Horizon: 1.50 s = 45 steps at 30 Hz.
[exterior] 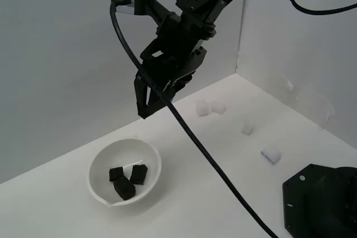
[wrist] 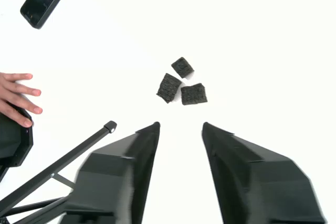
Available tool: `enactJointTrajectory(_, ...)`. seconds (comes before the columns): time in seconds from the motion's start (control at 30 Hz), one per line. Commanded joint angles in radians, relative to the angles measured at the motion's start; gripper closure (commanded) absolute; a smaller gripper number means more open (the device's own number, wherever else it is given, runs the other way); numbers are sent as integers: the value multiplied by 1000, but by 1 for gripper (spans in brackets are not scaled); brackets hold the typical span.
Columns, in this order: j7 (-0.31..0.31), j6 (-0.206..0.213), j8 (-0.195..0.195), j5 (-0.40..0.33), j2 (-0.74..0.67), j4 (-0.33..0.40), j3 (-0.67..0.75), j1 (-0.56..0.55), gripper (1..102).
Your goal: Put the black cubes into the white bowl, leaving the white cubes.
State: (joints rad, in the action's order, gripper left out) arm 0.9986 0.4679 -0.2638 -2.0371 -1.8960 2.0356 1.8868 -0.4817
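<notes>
Hand (exterior: 146,104) hangs empty, jaws apart, above the white bowl (exterior: 150,160); all three black cubes (exterior: 127,179) lie below it (task looks complete).

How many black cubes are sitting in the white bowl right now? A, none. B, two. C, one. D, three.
D: three black cubes lie clustered inside the white bowl, and the open, empty gripper hangs above it; the white cubes sit out on the table.
</notes>
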Motion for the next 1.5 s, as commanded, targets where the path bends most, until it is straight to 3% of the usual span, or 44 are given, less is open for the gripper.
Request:
enactJointTrajectory(0.0,8,15,-8,-6,-55,12,63,15,71)
enactJointTrajectory(0.13,8,14,-11,-51,-100,55,107,29,101)
enactJointTrajectory(0.6,-12,5,-83,-241,-265,247,273,163,100)
enactJointTrajectory(0.83,-91,-8,-129,-339,-285,344,295,193,100)
enactJointTrajectory(0.97,-133,-41,-158,-393,-287,394,296,210,100)
enactJointTrajectory(1.27,-249,-106,-173,-499,-380,499,391,276,100)
enactJointTrajectory(1.47,-270,-133,-173,-551,-474,551,483,324,100)
